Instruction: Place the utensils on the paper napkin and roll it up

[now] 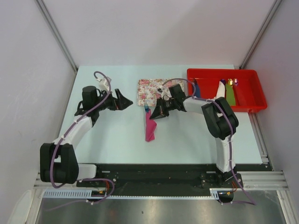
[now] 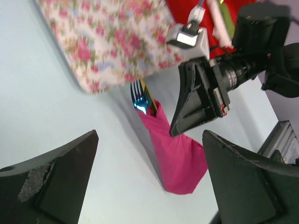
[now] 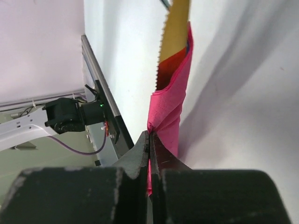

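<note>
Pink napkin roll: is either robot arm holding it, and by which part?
The right gripper, jaws shut, pinches the pink napkin roll by a fold at its side edge. The left gripper is open and empty.

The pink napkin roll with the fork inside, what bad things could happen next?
1. The right gripper is shut on just a thin edge of the paper napkin, so the paper might tear or slip free.
2. The fork and knife stick out of the roll's open end; if it tips, they could slide out.
3. The left gripper is open and off the roll, so it might loosen.
</note>
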### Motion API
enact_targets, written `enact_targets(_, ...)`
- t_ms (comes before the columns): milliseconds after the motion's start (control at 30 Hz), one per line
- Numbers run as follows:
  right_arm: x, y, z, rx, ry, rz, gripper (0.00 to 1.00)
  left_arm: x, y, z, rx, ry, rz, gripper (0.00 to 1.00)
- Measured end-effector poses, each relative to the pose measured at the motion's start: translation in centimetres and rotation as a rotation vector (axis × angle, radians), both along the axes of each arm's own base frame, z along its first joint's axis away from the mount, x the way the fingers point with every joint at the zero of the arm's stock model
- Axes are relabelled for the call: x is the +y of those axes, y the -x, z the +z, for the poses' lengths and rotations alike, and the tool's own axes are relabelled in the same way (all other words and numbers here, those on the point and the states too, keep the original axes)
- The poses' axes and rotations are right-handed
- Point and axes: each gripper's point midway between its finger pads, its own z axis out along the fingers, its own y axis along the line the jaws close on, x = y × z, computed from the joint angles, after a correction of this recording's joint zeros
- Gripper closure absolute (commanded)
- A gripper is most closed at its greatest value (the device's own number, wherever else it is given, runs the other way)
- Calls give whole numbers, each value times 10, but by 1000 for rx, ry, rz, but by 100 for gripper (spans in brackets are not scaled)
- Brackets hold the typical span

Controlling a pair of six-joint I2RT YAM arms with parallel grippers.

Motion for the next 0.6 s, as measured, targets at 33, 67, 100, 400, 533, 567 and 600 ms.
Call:
enact_targets(33,0,-1,4,-9,-6,0,100,1,-1,6,-27,0,0,0)
enact_targets(67,1,-2,8,-23,-16,1,100,2,-1,16,-61,0,-17,0)
enact_targets(100,2,-3,15,-39,-30,3,100,1,-2,24,-91,0,-41,0)
enact_targets(400,8,-8,86,-196,-121,48,100,-11,18,64,-209,60,-243,0)
enact_targets(533,11,-6,131,-302,-175,92,100,-14,43,77,-277,80,-297,1)
enact_targets(567,11,-4,142,-334,-188,104,100,-16,51,82,-303,81,-314,2)
enact_targets(600,12,-1,155,-365,-201,118,100,-16,58,86,-330,80,-329,3)
